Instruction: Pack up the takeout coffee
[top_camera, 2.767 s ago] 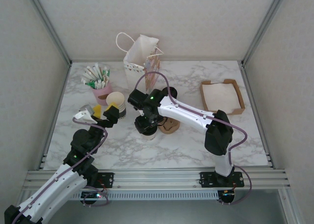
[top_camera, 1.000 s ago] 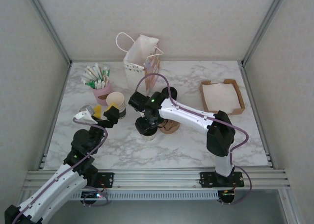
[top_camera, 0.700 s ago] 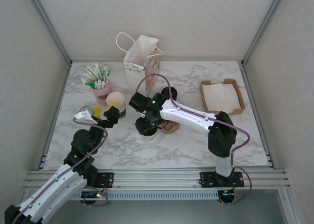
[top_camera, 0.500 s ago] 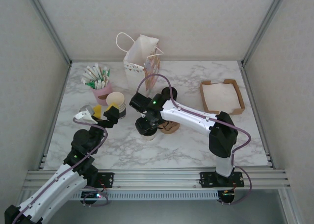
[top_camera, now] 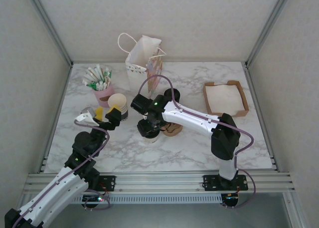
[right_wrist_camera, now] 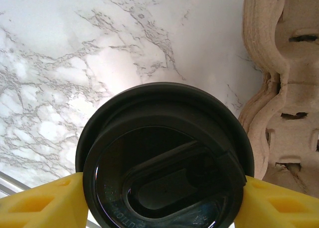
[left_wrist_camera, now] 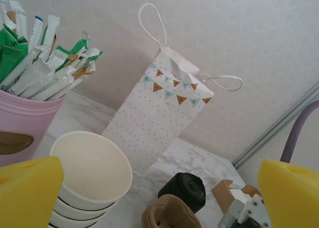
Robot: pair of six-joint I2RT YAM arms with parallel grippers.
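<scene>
The takeout coffee (top_camera: pixel 148 129), a white cup under a round black lid (right_wrist_camera: pixel 164 158), sits between the yellow pads (right_wrist_camera: pixel 40 203) of my right gripper (top_camera: pixel 148 124), which is shut on it just below the lid. It is close to the left side of the brown pulp carrier (top_camera: pixel 172 129) and apart from it. Whether the cup's base touches the marble cannot be told. My left gripper (top_camera: pixel 98 117) stands wide open beside the stack of cream cups (left_wrist_camera: pixel 89 173), with nothing between its yellow pads (left_wrist_camera: pixel 27 188).
A white dotted paper bag (top_camera: pixel 142 58) stands upright at the back, its mouth open. A pink pot of wrapped straws (top_camera: pixel 99 83) is at the back left. A short black cylinder (top_camera: pixel 172 95) sits behind the carrier. A cardboard tray of napkins (top_camera: pixel 225 98) lies at the right.
The right arm has only shifted very slightly, still holding the coffee beside the carrier. The left arm has not moved.
</scene>
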